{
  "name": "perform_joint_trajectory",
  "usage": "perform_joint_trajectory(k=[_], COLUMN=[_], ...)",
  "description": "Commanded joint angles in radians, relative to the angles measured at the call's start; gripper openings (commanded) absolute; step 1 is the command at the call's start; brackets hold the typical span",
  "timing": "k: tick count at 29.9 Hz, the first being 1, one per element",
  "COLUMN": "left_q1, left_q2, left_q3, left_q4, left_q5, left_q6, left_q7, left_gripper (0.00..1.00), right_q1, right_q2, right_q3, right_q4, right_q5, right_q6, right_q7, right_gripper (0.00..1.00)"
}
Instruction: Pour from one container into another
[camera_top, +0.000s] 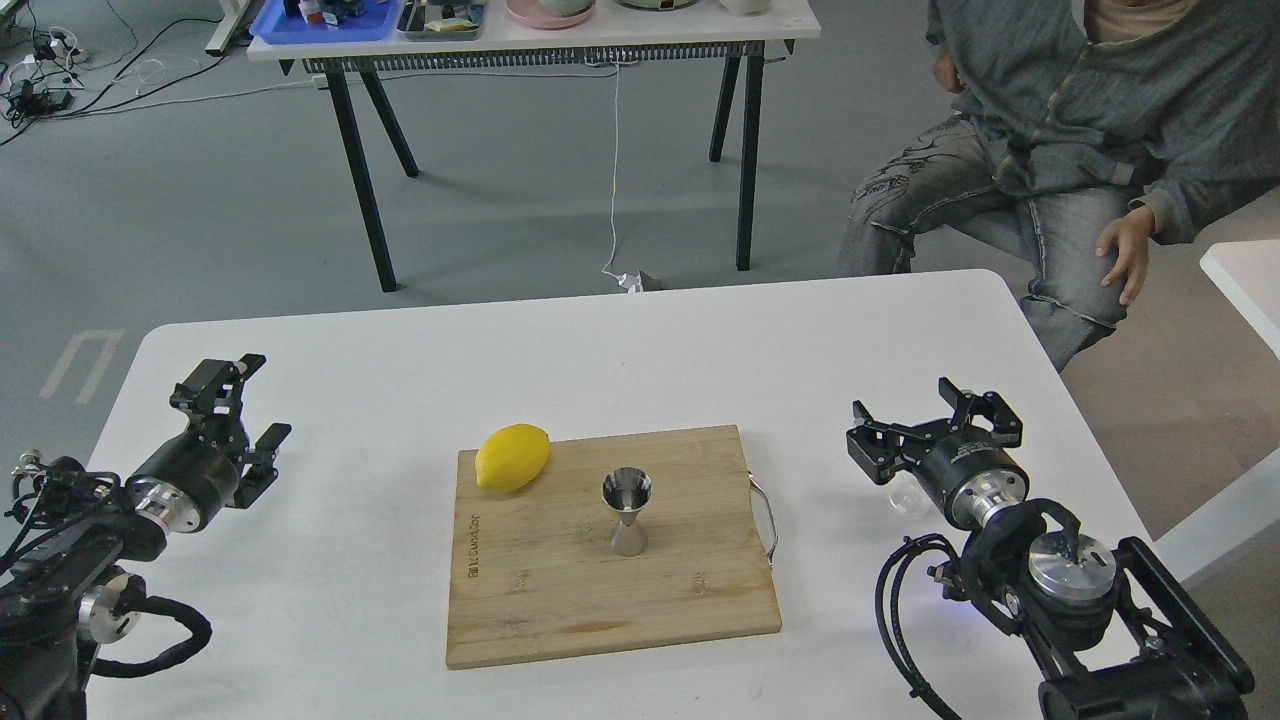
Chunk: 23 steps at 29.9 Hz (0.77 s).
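The steel jigger (627, 522) stands upright near the middle of the wooden cutting board (560, 610). Only a sliver of the clear glass cup (903, 496) shows on the white table at the right, mostly hidden under my right wrist. My right gripper (930, 425) hangs open above and beyond the cup, fingers spread wide with nothing between them. At the table's left side my left gripper (238, 410) is open and empty, far from the board.
A yellow lemon (512, 457) lies on the board's far-left corner. A metal handle (768, 522) sticks out of the board's right edge. A seated person (1060, 150) is close to the table's far-right corner. Another table (530, 30) stands behind.
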Motion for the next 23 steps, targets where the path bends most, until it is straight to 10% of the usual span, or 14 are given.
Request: perform_joint_trajectory(k=[1,4,23], left_q1=[-0.014,-0.026,-0.071], left_q2=[0.009,0.05,0.067], left_q3=[-0.004,-0.014,0.0], left_q4=[-0.001,-0.003,-0.001], left_q5=[-0.002,-0.006,-0.238], left_q6=[0.0,0.0,0.0], left_q7=[0.0,0.0,0.0], left_gripper=[1.0,1.0,1.0], right_q1=[0.056,0.071,0.117], right_q2=[-0.123,-0.148,-0.059], right_q3=[-0.047,-0.037,-0.001], right_q4=[-0.06,-0.199,-0.459], right_q5=[-0.006,-0.004,0.004], right_q6=[0.28,0.507,0.507], right_q7=[-0.043,-0.089,-0.07], right_gripper=[0.99,0.99,0.99])
